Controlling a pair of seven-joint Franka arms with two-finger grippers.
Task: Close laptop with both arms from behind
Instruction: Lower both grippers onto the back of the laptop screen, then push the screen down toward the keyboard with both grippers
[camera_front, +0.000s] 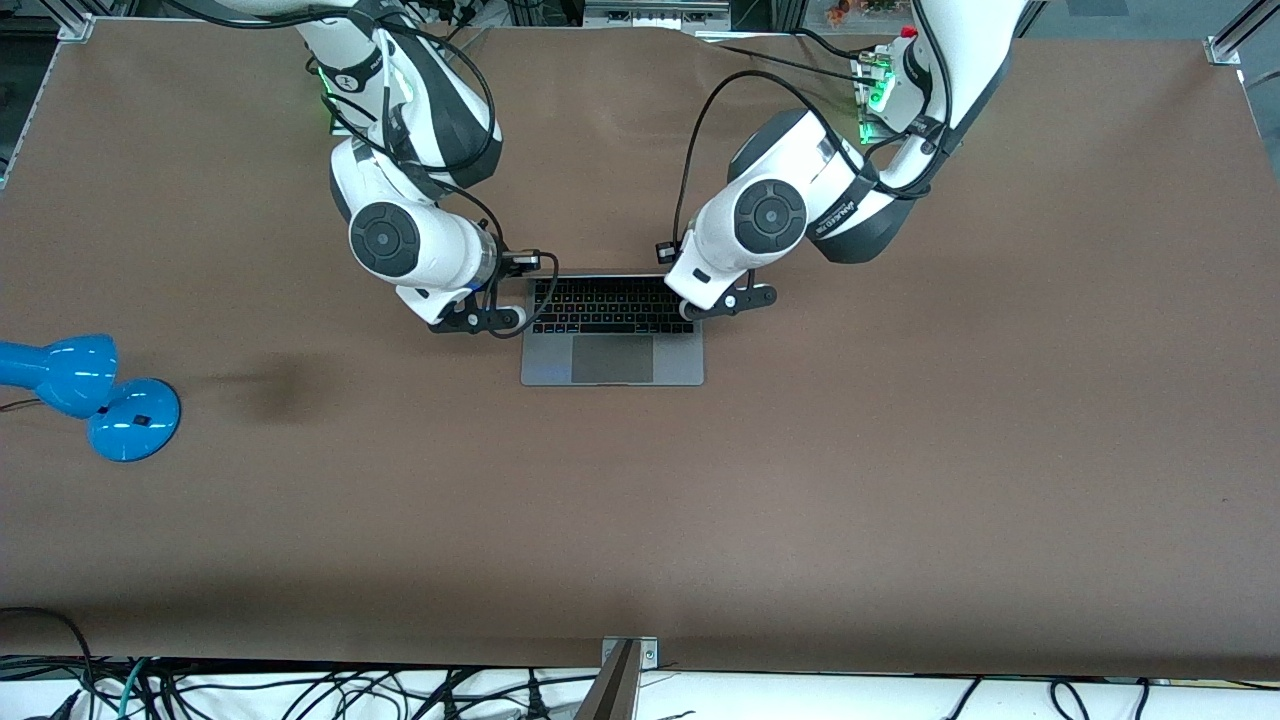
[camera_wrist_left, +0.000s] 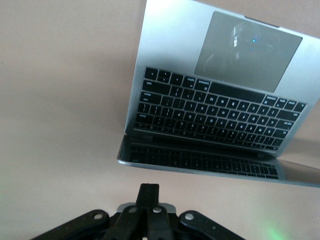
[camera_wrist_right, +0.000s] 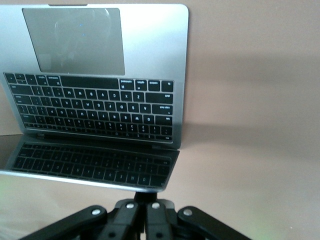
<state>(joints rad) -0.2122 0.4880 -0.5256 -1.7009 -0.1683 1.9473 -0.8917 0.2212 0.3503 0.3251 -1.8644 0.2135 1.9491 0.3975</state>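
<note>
The grey laptop lies open in the middle of the brown table, keyboard and trackpad showing. Its lid stands up on the side toward the arms' bases. In both wrist views the dark screen mirrors the keyboard. My left gripper is shut and empty, over the lid's corner toward the left arm's end. In the left wrist view its fingertips sit a small gap off the lid's top edge. My right gripper is shut at the other corner. Its tips meet the lid edge of the laptop and are partly hidden by it.
A blue desk lamp stands on the table toward the right arm's end, nearer the front camera than the laptop. A metal post rises at the table's near edge. Cables hang from both arms above the laptop.
</note>
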